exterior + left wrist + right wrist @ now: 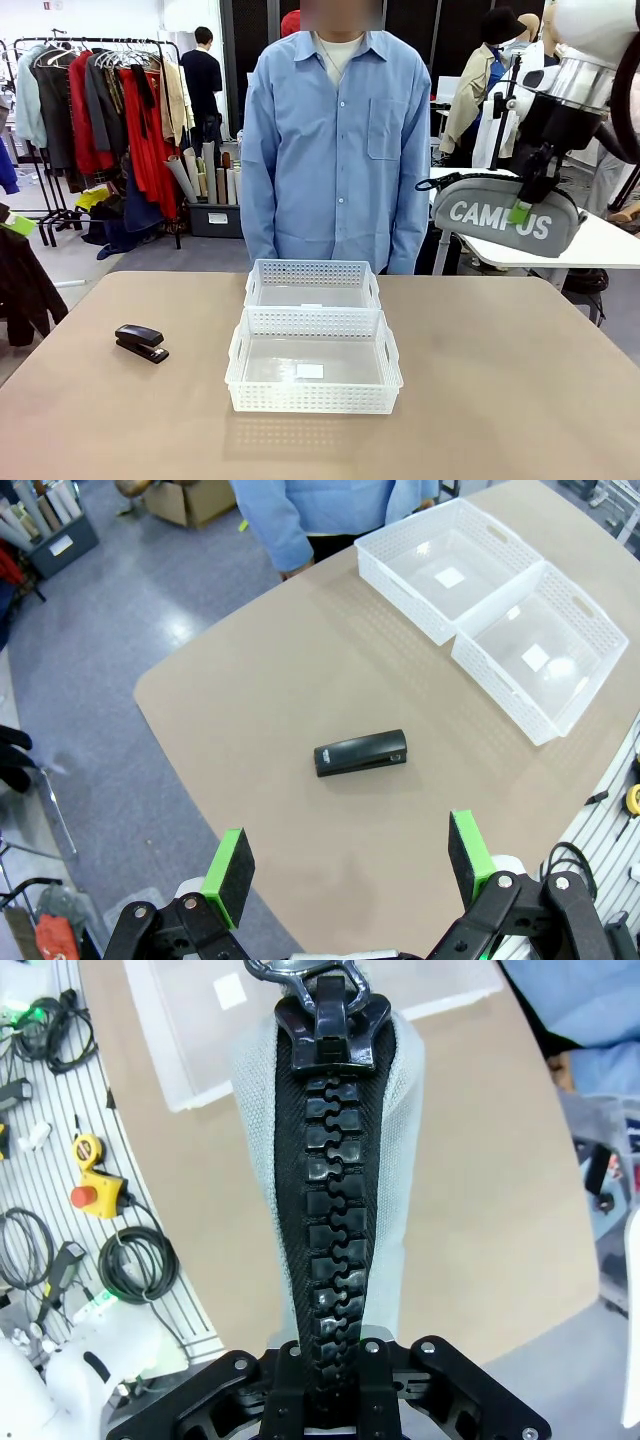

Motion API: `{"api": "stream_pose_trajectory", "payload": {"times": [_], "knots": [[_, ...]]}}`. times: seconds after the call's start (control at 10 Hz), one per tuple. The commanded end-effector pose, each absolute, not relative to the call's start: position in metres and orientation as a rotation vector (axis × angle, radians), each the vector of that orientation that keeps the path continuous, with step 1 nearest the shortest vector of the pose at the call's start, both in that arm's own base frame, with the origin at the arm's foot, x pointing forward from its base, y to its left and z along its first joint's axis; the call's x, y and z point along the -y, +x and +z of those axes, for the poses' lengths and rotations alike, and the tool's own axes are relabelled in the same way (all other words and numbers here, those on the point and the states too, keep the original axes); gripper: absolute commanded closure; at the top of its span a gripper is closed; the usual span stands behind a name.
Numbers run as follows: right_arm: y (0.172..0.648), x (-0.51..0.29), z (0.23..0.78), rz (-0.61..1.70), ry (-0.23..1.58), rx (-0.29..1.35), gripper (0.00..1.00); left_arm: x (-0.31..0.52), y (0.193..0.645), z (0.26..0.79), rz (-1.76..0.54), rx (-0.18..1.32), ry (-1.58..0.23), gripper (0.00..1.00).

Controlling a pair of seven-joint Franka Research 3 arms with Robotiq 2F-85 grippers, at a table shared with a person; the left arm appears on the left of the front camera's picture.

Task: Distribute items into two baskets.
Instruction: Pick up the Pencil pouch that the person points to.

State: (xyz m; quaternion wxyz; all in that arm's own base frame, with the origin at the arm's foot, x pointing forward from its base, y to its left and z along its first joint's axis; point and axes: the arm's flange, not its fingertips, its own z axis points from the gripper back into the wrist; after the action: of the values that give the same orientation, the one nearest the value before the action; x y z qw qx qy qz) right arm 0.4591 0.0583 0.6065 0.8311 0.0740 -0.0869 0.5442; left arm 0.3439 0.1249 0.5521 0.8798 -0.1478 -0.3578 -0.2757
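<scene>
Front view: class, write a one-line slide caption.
Grey pouch held high in the right arm's shut jaws; two white baskets stand centre, black stapler at left.

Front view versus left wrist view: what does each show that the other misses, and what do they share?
Front view: the right gripper shut on a grey fabric CAMPUS zip pouch, lifted high. Left wrist view: the open left gripper with green pads, above the tan table. Both: a small black stapler lying on the table, two white perforated plastic baskets side by side, and the person's blue shirt.
</scene>
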Motion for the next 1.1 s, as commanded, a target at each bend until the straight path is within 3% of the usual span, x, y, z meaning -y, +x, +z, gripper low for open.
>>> {"api": "stream_pose_trajectory", "payload": {"times": [0.0,1.0], "knots": [[0.457,-0.0598,0.6086,1.123,0.16,0.183,1.0,-0.1264,0.3435,0.5528,-0.591,0.756,-0.321,0.0],[0.4586,-0.0566,0.6074,1.148,0.159,0.186,1.0,-0.1264,0.3435,0.5528,-0.591,0.756,-0.321,0.0]]}}
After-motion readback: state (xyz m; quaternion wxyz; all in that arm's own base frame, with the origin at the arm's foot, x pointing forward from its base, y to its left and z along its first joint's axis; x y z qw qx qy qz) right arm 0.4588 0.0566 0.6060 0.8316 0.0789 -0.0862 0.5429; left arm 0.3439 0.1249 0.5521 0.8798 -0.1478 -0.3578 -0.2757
